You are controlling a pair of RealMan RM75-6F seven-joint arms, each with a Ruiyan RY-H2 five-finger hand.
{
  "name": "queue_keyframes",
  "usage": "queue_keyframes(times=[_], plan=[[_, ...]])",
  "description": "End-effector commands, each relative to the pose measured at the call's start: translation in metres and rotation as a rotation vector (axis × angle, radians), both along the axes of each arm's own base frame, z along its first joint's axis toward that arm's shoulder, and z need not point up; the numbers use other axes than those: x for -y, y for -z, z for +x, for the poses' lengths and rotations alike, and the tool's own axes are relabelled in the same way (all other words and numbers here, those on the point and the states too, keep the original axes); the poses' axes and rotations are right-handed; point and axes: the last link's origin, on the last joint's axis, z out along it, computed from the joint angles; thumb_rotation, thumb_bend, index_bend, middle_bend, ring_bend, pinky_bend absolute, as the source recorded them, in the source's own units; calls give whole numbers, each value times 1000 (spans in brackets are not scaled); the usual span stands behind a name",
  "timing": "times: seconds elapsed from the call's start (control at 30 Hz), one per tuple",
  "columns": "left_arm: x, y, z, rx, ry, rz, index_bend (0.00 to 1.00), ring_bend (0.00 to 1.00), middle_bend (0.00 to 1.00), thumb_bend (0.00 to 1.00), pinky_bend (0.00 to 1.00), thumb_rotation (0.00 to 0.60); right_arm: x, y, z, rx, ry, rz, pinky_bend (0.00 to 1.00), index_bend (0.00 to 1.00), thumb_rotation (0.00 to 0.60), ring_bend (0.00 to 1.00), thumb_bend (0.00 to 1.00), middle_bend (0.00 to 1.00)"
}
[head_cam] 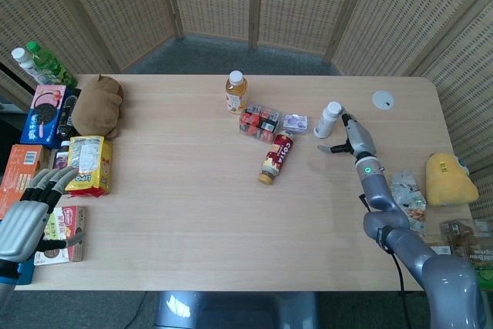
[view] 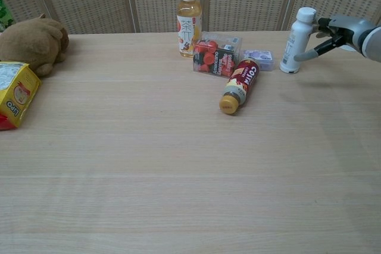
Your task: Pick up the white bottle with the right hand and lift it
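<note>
The white bottle (head_cam: 328, 119) (view: 296, 40) stands upright on the table's far right part. My right hand (head_cam: 353, 135) (view: 340, 30) is just to its right at bottle height, fingers apart. The thumb reaches toward the bottle's lower half and the other fingers sit close to its cap. I cannot tell whether any finger touches it, and the bottle is not enclosed. My left hand (head_cam: 31, 217) hovers at the table's near left edge over snack boxes, fingers spread and holding nothing.
Left of the white bottle lie a small purple packet (view: 258, 59), a clear box of red snacks (view: 215, 55) and a toppled brown drink bottle (view: 238, 84). An orange tea bottle (view: 189, 22) stands behind them. A white disc (head_cam: 383, 99) and a yellow plush (head_cam: 449, 179) are on the right.
</note>
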Motion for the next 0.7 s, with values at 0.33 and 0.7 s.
queue_keyframes(times=[0.33, 0.7], plan=[[-2, 2, 0, 7, 13, -7, 0, 0, 0, 70, 0, 572, -48, -13, 1, -35, -68, -17, 0, 0, 553, 0, 0, 0], [0, 3, -1, 4, 4, -6, 0, 0, 0, 70, 0, 575, -33, -12, 4, -65, -8, 10, 0, 0, 555, 0, 0, 0]])
